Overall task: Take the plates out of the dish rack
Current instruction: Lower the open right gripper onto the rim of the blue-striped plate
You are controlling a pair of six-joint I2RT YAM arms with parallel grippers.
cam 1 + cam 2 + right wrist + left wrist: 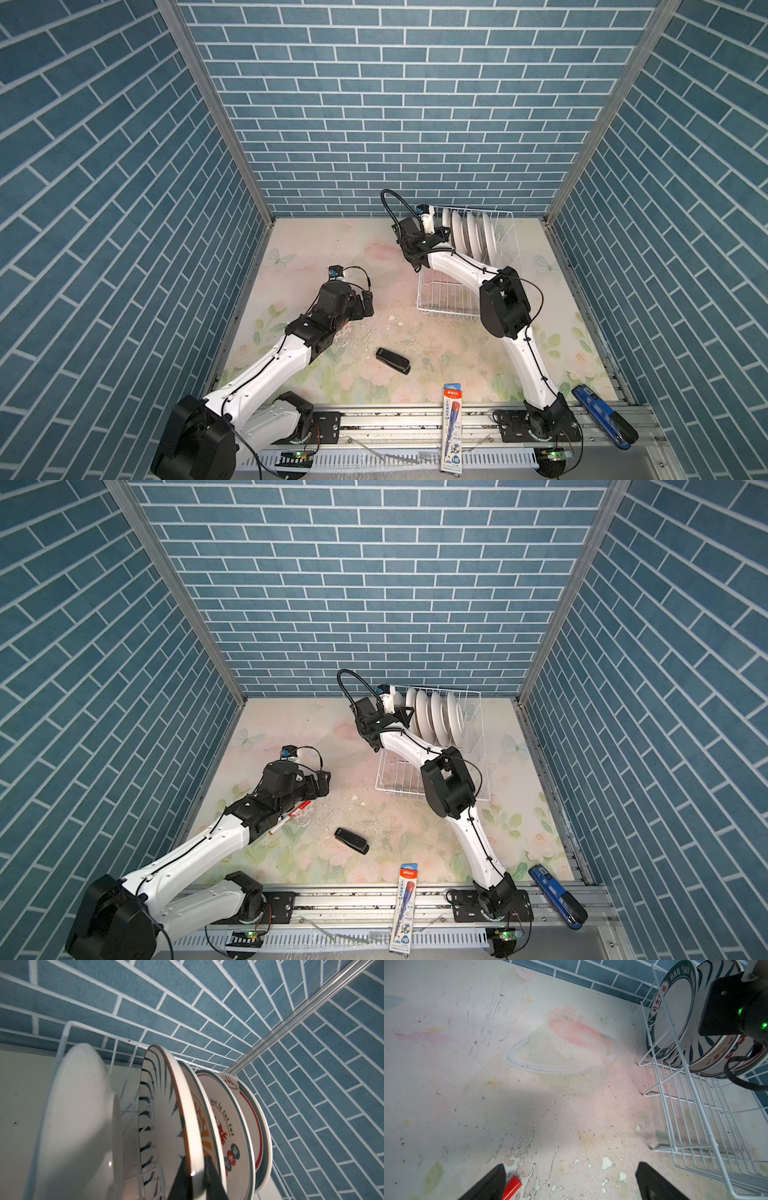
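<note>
Visibly scuffed floral tabletop bears dish rack; blue-brick walls.

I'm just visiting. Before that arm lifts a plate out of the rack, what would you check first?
1. Right gripper shut on the rim of the striped plate: ok.
2. Orange-patterned plate behind it clear of the grip: cannot tell.
3. Dish rack flat on the table: ok.
4. Left gripper open, empty, away from the rack: ok.
5. Bare table beside the rack for setting down: ok.
</note>
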